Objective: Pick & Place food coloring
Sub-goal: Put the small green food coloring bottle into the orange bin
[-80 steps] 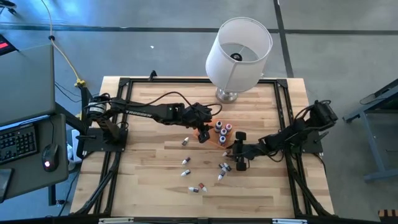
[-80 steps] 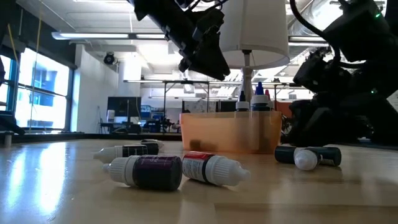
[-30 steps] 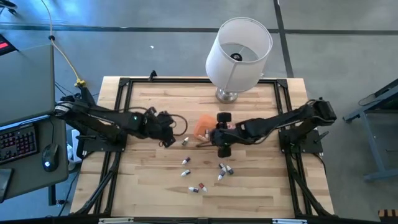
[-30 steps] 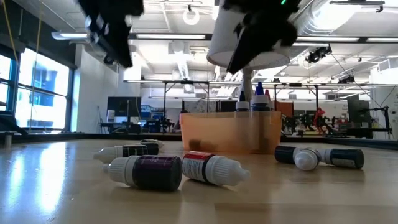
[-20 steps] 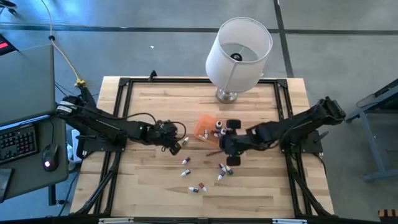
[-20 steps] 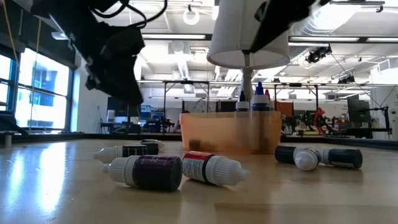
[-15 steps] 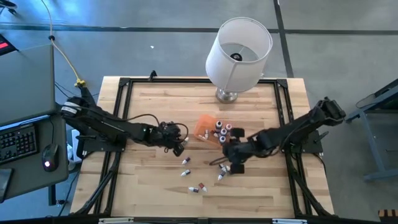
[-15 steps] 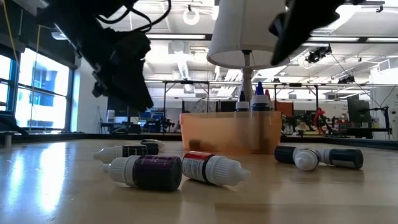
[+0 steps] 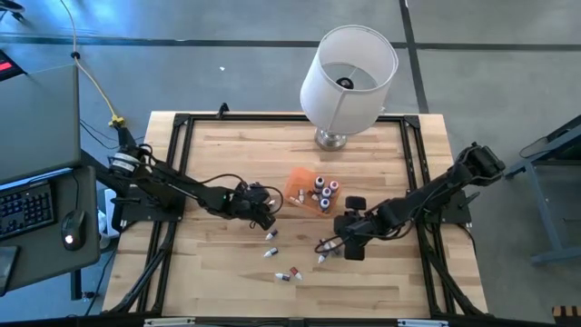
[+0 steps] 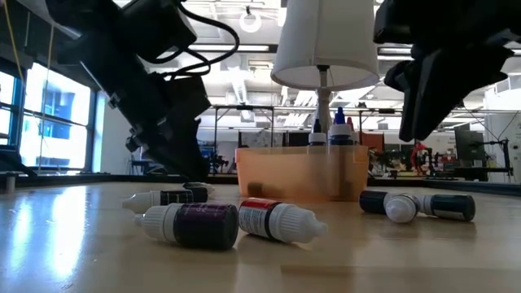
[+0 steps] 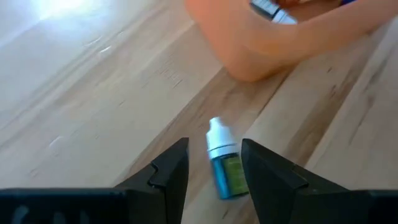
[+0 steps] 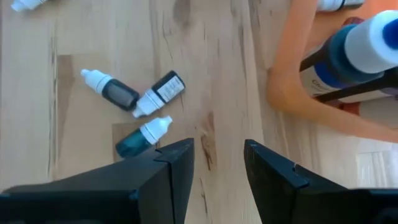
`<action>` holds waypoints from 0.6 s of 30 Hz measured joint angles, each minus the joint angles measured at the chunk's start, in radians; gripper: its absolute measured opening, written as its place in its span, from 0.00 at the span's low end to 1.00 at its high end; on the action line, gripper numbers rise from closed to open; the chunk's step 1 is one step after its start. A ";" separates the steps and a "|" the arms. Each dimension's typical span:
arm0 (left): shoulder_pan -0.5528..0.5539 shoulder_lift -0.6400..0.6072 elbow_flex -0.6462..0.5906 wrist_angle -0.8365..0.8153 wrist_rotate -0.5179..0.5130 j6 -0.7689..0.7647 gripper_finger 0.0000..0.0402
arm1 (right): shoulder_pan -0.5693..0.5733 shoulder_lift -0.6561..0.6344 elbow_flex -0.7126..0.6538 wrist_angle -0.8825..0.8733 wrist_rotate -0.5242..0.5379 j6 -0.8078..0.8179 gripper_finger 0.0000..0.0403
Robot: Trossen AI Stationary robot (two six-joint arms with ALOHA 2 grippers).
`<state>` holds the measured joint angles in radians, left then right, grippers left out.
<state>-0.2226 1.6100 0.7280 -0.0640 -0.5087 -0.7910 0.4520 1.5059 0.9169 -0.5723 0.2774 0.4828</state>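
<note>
Left gripper [image 11: 214,168] hangs low, fingers apart, straddling a teal food coloring bottle [image 11: 222,163] lying just beside the orange box [image 11: 292,31]. Right gripper [image 12: 217,165] is spread empty near the box, three loose bottles [image 12: 138,98] lying just beyond its fingertips.

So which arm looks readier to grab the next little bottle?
Probably the left. Its open gripper already straddles a lying bottle beside the orange box. The right gripper is open too, but its nearest bottles lie off to one side.
</note>
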 joint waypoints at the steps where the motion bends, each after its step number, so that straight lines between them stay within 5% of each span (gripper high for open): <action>1: 0.000 0.001 0.000 0.000 0.000 0.000 0.36 | -0.001 0.000 0.000 0.001 0.000 0.000 0.33; 18: 0.000 0.048 0.000 0.021 0.023 -0.009 0.36 | -0.009 0.000 0.001 0.017 -0.023 -0.010 0.33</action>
<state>-0.2230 1.6579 0.7277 -0.0428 -0.4861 -0.7996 0.4431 1.5059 0.9176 -0.5556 0.2539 0.4728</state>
